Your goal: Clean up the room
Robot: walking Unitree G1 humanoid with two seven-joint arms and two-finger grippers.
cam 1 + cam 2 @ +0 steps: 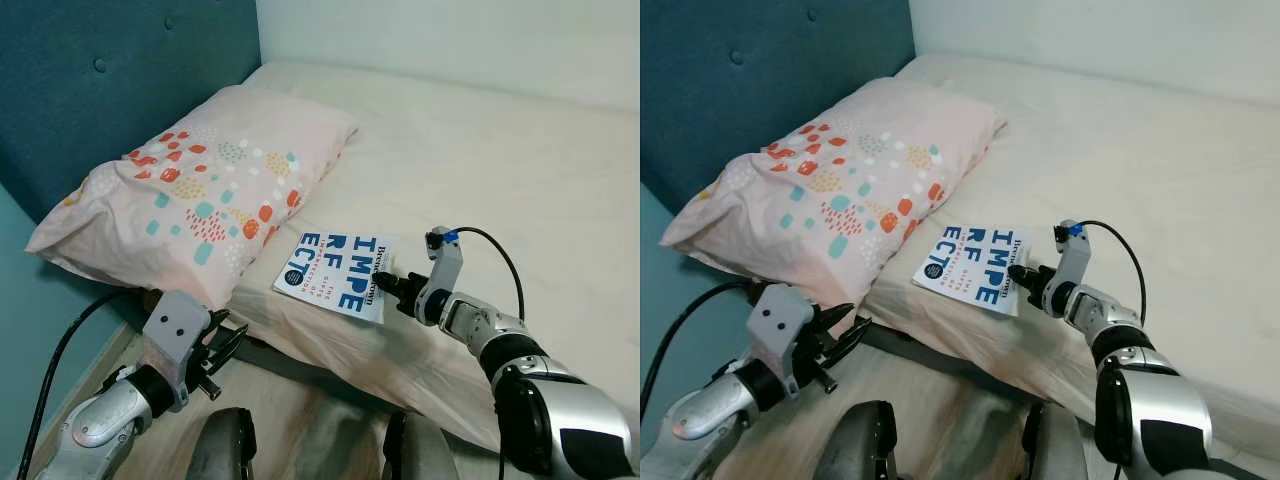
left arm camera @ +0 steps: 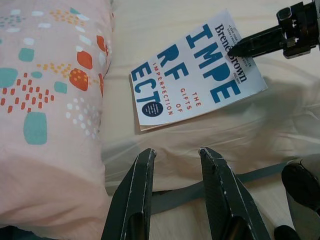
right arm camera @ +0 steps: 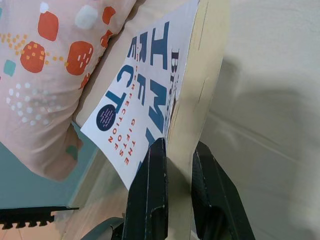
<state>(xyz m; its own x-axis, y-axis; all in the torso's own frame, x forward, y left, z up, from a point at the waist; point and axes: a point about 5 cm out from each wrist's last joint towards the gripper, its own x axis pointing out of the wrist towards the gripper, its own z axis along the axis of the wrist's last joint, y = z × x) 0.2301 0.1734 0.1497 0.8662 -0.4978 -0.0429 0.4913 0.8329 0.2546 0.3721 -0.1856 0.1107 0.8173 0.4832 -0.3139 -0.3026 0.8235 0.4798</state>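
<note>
A white paperback book [image 1: 338,272] with blue and orange lettering lies on the cream bed sheet [image 1: 520,170] near the bed's front edge, beside the pillow. My right gripper [image 1: 384,285] reaches it from the right and has its fingers around the book's [image 3: 145,105] right edge, one finger [image 3: 147,195] above the cover and one below. My left gripper [image 1: 226,348] hangs low at the bed's side, below the pillow, open and holding nothing. Its fingers [image 2: 137,195] point forward toward the book [image 2: 195,82].
A pink pillow [image 1: 195,185] with orange and teal spots lies at the head of the bed against a teal padded headboard [image 1: 110,80]. A white wall [image 1: 480,40] runs behind the bed. Pale floor [image 1: 290,420] lies below the mattress edge.
</note>
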